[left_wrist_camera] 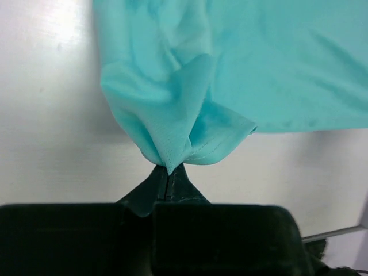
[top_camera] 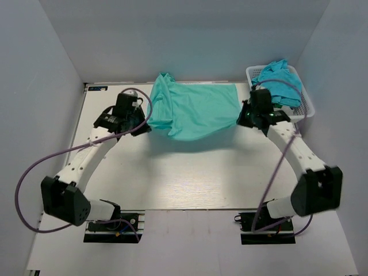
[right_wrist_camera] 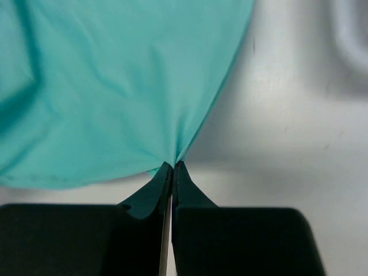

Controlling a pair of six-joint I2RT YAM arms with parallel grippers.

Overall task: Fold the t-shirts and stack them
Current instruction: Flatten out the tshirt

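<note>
A teal t-shirt (top_camera: 195, 109) hangs stretched between my two grippers above the far half of the table, its lower edge sagging. My left gripper (top_camera: 148, 122) is shut on the t-shirt's left side; in the left wrist view the bunched hem (left_wrist_camera: 184, 132) runs into the closed tips of the left gripper (left_wrist_camera: 170, 171). My right gripper (top_camera: 240, 118) is shut on the t-shirt's right edge, where the fabric (right_wrist_camera: 115, 92) pinches into the closed tips of the right gripper (right_wrist_camera: 173, 165). A second, bluer t-shirt (top_camera: 280, 83) lies crumpled in the basket.
A white mesh basket (top_camera: 307, 103) stands at the far right corner, close behind the right arm. Grey walls enclose the table on the left, back and right. The pale wooden tabletop (top_camera: 190, 178) lies under and in front of the hanging shirt.
</note>
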